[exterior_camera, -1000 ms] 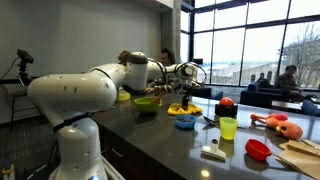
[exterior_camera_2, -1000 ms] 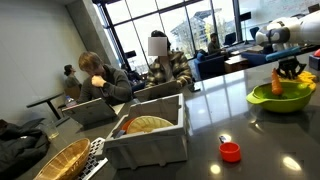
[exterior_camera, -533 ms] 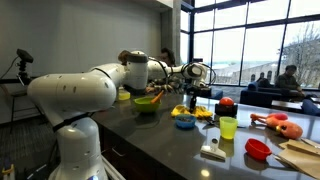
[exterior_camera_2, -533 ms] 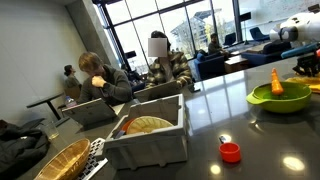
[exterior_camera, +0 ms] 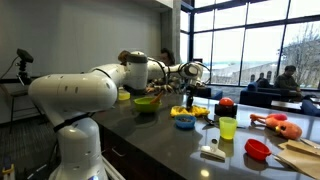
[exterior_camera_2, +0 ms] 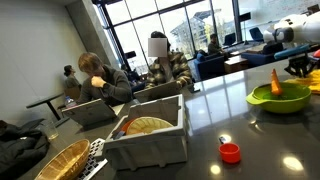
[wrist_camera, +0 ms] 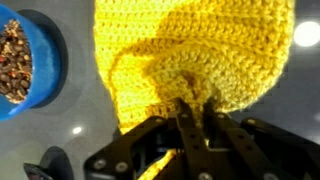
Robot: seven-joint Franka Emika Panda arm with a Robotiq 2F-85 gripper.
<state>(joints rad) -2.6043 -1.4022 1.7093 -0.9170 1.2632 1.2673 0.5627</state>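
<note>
Pinching a bunched fold of a yellow crocheted cloth (wrist_camera: 200,45), the gripper (wrist_camera: 198,108) comes into the wrist view from six o'clock, its dark metal fingers (wrist_camera: 184,118) clamped tight on the yarn. A grip on a gathered ridge rather than a flat edge probably lets the limp fabric drape freely from one point. The cloth is thick and ribbed, with rows of looped stitches that fan towards twelve o'clock.

At nine o'clock of the cloth sits a round blue bowl (wrist_camera: 50,55) of smooth plastic, holding coarse brown granules (wrist_camera: 12,60), just beside the cloth's edge.

In an exterior view the gripper (exterior_camera: 190,90) hangs above a dark glossy countertop (exterior_camera: 170,150), with a lime-green bowl (exterior_camera: 146,103) at its nine o'clock.
</note>
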